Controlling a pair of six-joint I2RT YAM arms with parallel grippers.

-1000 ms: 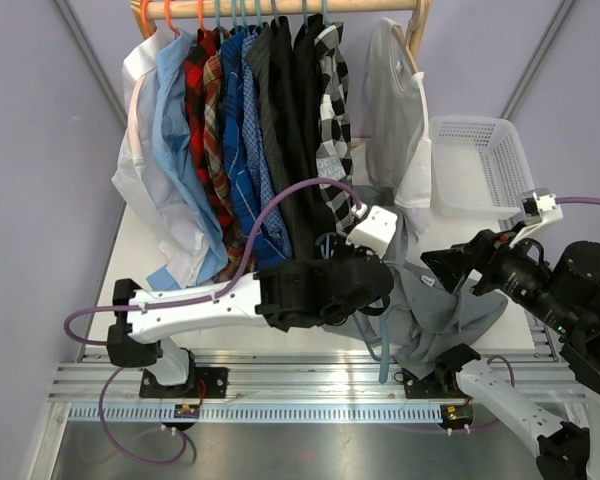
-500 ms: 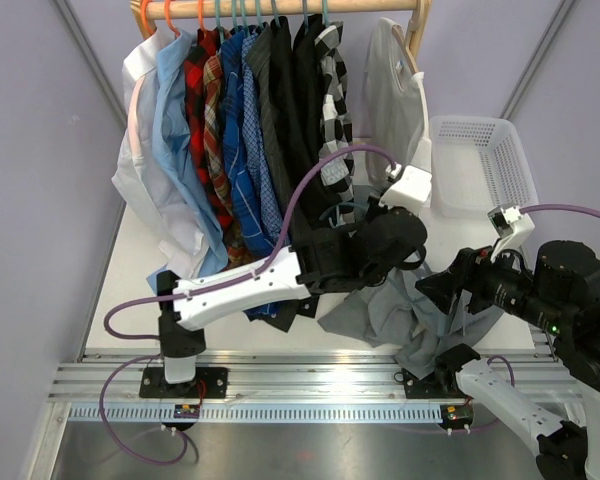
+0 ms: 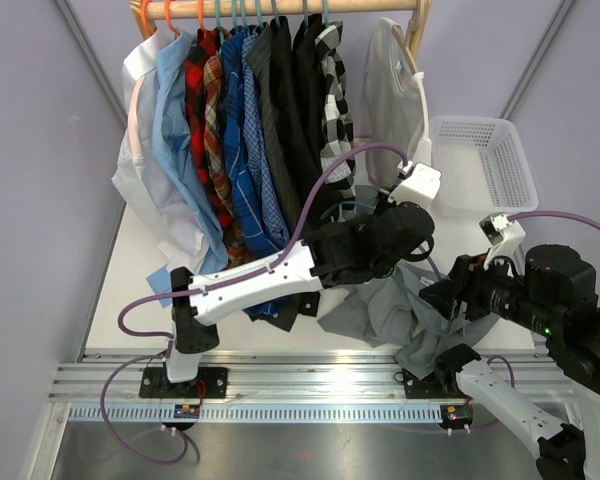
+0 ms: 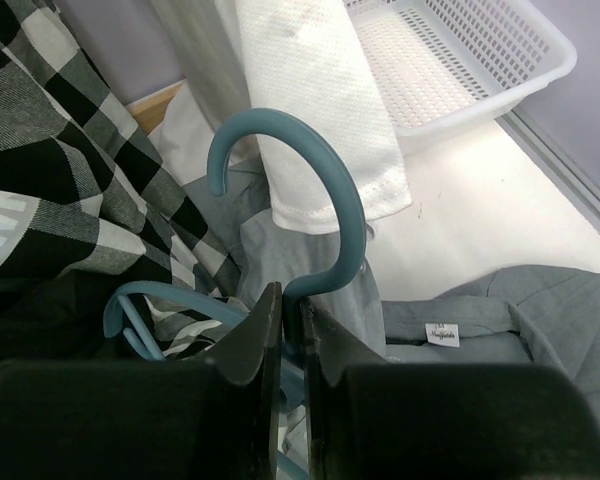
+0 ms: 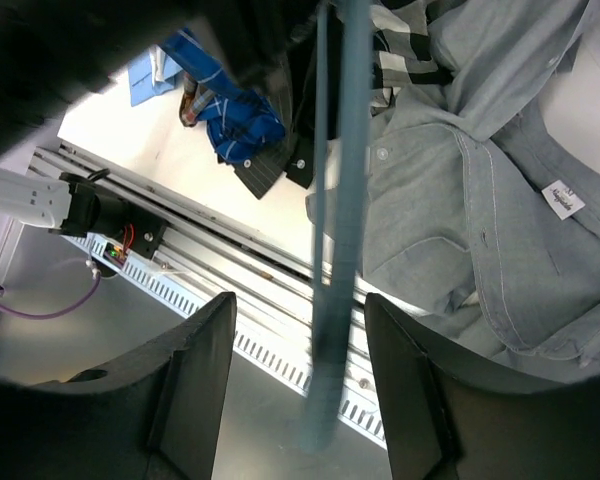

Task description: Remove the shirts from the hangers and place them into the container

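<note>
Teal hanger [image 4: 348, 215] neck sits clamped between the left fingers [image 4: 245, 340] (right fingers [image 5: 195, 390] apart, straddling its bar).

White-and-black arms [image 3: 250, 290]; purple cables [image 3: 380, 146]

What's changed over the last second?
The left gripper, clamped on the teal hanger, carried it away from the bases, rightward toward the basket. The right gripper drew back and lower, jaws open astride the hanger's bar. The hung shirts stayed.
</note>
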